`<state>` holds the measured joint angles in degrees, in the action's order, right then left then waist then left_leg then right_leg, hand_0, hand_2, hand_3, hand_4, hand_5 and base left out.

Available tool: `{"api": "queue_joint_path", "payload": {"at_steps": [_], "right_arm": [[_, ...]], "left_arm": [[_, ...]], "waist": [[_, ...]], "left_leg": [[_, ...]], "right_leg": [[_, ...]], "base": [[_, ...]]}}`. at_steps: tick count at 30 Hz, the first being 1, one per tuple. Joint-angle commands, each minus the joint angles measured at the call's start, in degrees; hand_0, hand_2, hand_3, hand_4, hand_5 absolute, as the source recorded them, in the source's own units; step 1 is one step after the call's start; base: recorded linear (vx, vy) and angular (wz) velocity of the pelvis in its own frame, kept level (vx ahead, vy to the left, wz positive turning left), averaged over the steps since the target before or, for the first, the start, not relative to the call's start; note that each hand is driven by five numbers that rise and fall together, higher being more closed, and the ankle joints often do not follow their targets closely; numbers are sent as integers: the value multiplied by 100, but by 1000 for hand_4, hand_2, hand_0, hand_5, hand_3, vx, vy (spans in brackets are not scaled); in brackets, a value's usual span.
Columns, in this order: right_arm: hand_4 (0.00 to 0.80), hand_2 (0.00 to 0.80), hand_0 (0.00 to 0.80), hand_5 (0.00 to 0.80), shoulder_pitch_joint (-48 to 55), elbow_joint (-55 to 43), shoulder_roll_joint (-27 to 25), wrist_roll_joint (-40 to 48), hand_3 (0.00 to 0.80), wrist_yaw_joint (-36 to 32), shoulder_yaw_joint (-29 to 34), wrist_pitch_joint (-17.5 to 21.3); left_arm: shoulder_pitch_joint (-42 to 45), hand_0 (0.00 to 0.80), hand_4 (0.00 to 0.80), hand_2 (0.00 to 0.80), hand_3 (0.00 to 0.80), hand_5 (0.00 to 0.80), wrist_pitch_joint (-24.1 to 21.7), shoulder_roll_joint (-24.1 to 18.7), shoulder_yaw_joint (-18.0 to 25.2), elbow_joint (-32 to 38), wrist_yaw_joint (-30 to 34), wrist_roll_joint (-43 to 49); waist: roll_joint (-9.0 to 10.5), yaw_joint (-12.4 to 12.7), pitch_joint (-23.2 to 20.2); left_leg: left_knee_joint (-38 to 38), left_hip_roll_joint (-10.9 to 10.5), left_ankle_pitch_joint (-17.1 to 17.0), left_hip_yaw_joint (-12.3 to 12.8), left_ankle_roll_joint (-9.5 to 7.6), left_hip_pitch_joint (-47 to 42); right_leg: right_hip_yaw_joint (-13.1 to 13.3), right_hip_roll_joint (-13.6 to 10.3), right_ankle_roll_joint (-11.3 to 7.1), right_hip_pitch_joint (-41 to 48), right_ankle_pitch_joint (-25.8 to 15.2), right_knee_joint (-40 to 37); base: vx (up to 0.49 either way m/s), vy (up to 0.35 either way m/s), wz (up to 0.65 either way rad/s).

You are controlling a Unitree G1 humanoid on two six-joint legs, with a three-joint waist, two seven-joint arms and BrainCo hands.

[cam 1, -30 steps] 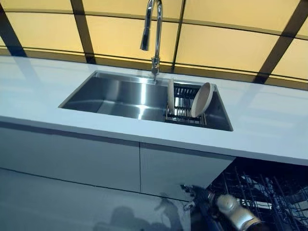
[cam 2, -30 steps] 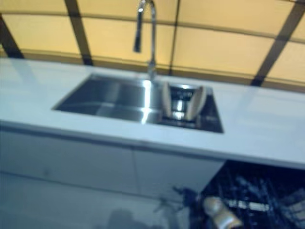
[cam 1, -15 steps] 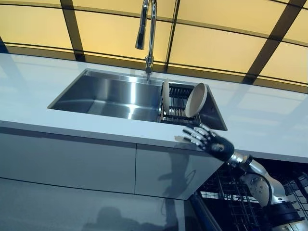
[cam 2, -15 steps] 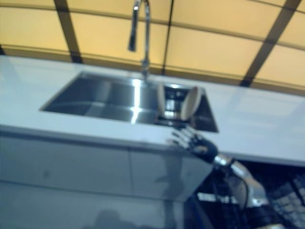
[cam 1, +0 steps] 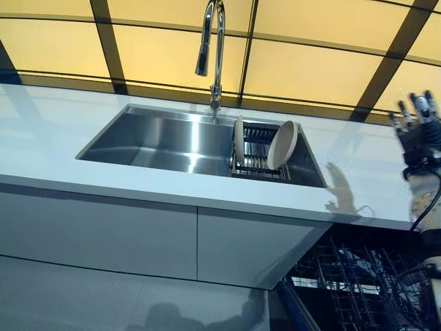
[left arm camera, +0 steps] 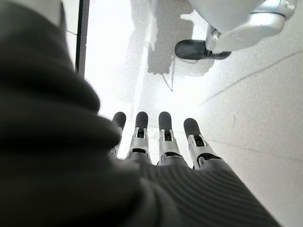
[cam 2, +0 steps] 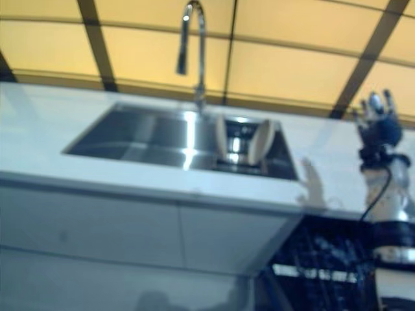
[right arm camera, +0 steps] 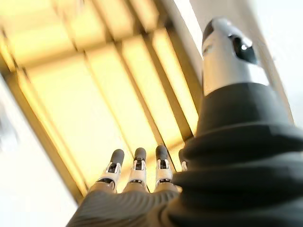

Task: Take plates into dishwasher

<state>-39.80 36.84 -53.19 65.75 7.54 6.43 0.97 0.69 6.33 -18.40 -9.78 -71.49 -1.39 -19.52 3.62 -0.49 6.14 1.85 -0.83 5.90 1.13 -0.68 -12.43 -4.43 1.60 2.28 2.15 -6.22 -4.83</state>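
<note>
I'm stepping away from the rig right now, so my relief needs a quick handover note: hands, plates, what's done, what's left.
Right hand: raised above the counter to the right of the sink, fingers straight, holding nothing.
Left hand: seen only in its wrist view, fingers straight, pointed at the floor, holding nothing.
Plates: two, a left plate and a right plate, standing in the rack at the sink's right end.
Dishwasher rack: pulled out below the counter.
Done: nothing loaded.
Left: move both plates.

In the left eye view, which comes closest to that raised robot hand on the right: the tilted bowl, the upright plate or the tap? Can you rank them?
From the right hand, raised over the counter's right end:
1. The tilted bowl, on the right side of the sink rack.
2. The upright plate, on the rack's left side.
3. The tap, behind the sink and farther left.
</note>
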Motion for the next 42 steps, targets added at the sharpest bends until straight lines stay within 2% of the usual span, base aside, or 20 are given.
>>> {"api": "queue_joint_path", "payload": {"at_steps": [1, 2, 3, 4, 5, 6, 7, 10, 12, 15, 24, 27, 28, 29, 31, 33, 36, 39, 40, 42], "right_arm": [[0, 0, 0, 0, -960, 373, -504, -572, 0, 1111, -609, 301], [0, 0, 0, 0, -1004, 377, -511, -572, 0, 1142, -651, 314], [0, 0, 0, 0, -1179, 300, -484, -478, 0, 1301, -790, 409], [0, 0, 0, 0, -1280, 199, -404, -516, 0, 1486, -834, 517], [0, 0, 0, 0, -1350, 164, -332, -647, 0, 1533, -873, 489], [0, 0, 0, 0, -1465, 183, -258, -846, 0, 1670, -953, 358], [0, 0, 0, 0, -1540, 212, -210, -1183, 0, 1639, -1011, 222], [0, 0, 0, 0, -1500, 247, -130, -1364, 0, 1287, -1318, -158], [0, 0, 0, 0, -1385, 255, -137, -1587, 0, 895, -1424, -458], [0, 0, 0, 0, -1313, 334, -162, -1754, 0, 701, -1497, -668], [0, 0, 0, 0, -1583, 288, -331, -2048, 0, 478, -1791, -1116], [0, 0, 0, 0, -1644, 256, -327, -2229, 0, 411, -1880, -1318], [0, 0, 0, 0, -1703, 237, -344, -2241, 0, 446, -1989, -1406], [0, 0, 0, 0, -1756, 213, -316, -2258, 0, 505, -2084, -1492], [0, 0, 0, 0, -1769, 331, -155, -2421, 0, 394, -2143, -1475], [0, 0, 0, 0, -1528, 162, -41, -2346, 0, 564, -2002, -1541], [0, 0, 0, 0, -1205, -157, 121, -2617, 0, 639, -1941, -1799], [0, 0, 0, 0, -1431, 57, 209, -3016, 0, 512, -2105, -1760], [0, 0, 0, 0, -1544, 63, 249, -3010, 0, 525, -2143, -1762], [0, 0, 0, 0, -1686, 33, 211, -3069, 0, 636, -2242, -1895]], "left_arm": [[-89, 0, 0, 0, 0, 0, -84, 56, -39, -430, -172, -218], [-89, 0, 0, 0, 0, 0, -88, 65, -33, -428, -165, -217], [-68, 0, 0, 0, 0, 0, -103, 80, -7, -392, -80, -240], [-76, 0, 0, 0, 0, 0, -120, 80, 5, -369, -18, -252], [-86, 0, 0, 0, 0, 0, -117, 52, -29, -323, 7, -269], [-164, 0, 0, 0, 0, 0, -29, -20, -102, -222, 17, -329], [-270, 0, 0, 0, 0, 0, 80, -53, -138, -138, 40, -339], [-562, 0, 0, 0, 0, 0, 77, -49, -249, -115, -44, -401], [-678, 0, 0, 0, 0, 0, 135, -107, -281, -114, 8, -424], [-796, 0, 0, 0, 0, 0, 157, -178, -372, -102, -62, -374], [-794, 0, 0, 0, 0, 0, -132, -54, -464, 90, -63, -378], [-645, 0, 0, 0, 0, 0, -241, -29, -386, 118, -63, -308], [-615, 0, 0, 0, 0, 0, -190, -19, -337, 130, -52, -343], [-614, 0, 0, 0, 0, 0, -166, -20, -290, 119, -35, -367], [-723, 0, 0, 0, 0, 0, -138, -35, -259, 116, -30, -59], [-783, 0, 0, 0, 0, 0, -118, -117, -469, 191, -87, 136], [-787, 0, 0, 0, 0, 0, 3, -333, -627, 350, -86, 133], [-734, 0, 0, 0, 0, 0, -83, -512, -555, 285, -86, -50], [-765, 0, 0, 0, 0, 0, -66, -596, -495, 294, -94, -155], [-819, 0, 0, 0, 0, 0, 35, -603, -390, 307, -225, -364]], "waist": [[252, 300, 94], [217, 288, 98], [131, 342, 212], [90, 351, 276], [90, 352, 305], [60, 369, 297], [53, 393, 344], [74, 342, 284], [111, 333, 138], [173, 342, -18], [347, 485, -120], [392, 537, -51], [411, 535, -3], [404, 525, 38], [314, 480, 22], [236, 399, 34], [57, 303, 194], [-167, 350, 365], [-190, 349, 471], [-150, 341, 451]], "left_leg": [[-3552, 210, -249, 125, -84, 1827], [-3676, 219, -250, 77, -67, 1967], [-3605, 40, -483, -116, 43, 2400], [-2852, -51, -673, -158, 146, 2387], [-1675, -142, -785, -141, 167, 2144], [-713, -235, -915, -282, 167, 2005], [-480, -264, -918, -350, 76, 1923], [-772, -346, -519, -254, -87, 1807], [-596, -314, -497, -209, -127, 1664], [-579, -294, -458, -200, -167, 1700], [-252, -178, -595, -312, -57, 1840], [-852, -271, -402, -486, -25, 2029], [-1430, -262, -203, -455, -22, 2198], [-1769, -231, -85, -477, 23, 2347], [-1128, -155, -188, -414, -98, 1979], [-946, -166, -190, -248, -176, 1791], [-485, -185, -343, -88, -320, 1344], [-44, -1, -589, 71, -218, 1090], [-40, 3, -555, 97, -237, 1123], [-39, 53, -503, 148, -253, 1220]], "right_leg": [[8, -240, 0, 471, 868, 613], [-15, -205, 18, 444, 866, 636], [-33, -144, 59, 458, 879, 755], [-54, -153, 1, 523, 895, 807], [-85, -218, -107, 625, 885, 789], [-83, -230, -187, 717, 872, 750], [-79, -291, -196, 794, 944, 783], [-85, -478, -337, 842, 1166, 996], [-223, -572, -418, 818, 1114, 909], [-295, -608, -400, 730, 1102, 828], [-450, -505, -413, 730, 981, 385], [-365, -521, -351, 775, 942, 345], [-310, -569, -341, 759, 943, 428], [-261, -605, -352, 746, 936, 507], [-222, -692, -455, 706, 998, 598], [-312, -781, -574, 639, 1039, 868], [-343, -957, -661, -322, 391, 2305], [-376, -854, -605, -525, 187, 1361], [-263, -782, -610, -794, 55, 1457], [-181, -662, -599, -583, 312, 813]], "base": [[-41, -96, -4], [-15, 19, -24], [64, 165, -37], [131, 246, -42], [146, 266, -21], [114, 232, -7], [98, 206, -2], [196, 210, -12], [200, 114, -29], [134, 31, 1], [42, -73, 13], [52, 17, 24], [66, 114, 19], [82, 186, 7], [132, 223, -4], [156, 182, -14], [87, 156, -21], [-44, -6, -42], [-96, -98, -63], [-2, -179, -43]]}}
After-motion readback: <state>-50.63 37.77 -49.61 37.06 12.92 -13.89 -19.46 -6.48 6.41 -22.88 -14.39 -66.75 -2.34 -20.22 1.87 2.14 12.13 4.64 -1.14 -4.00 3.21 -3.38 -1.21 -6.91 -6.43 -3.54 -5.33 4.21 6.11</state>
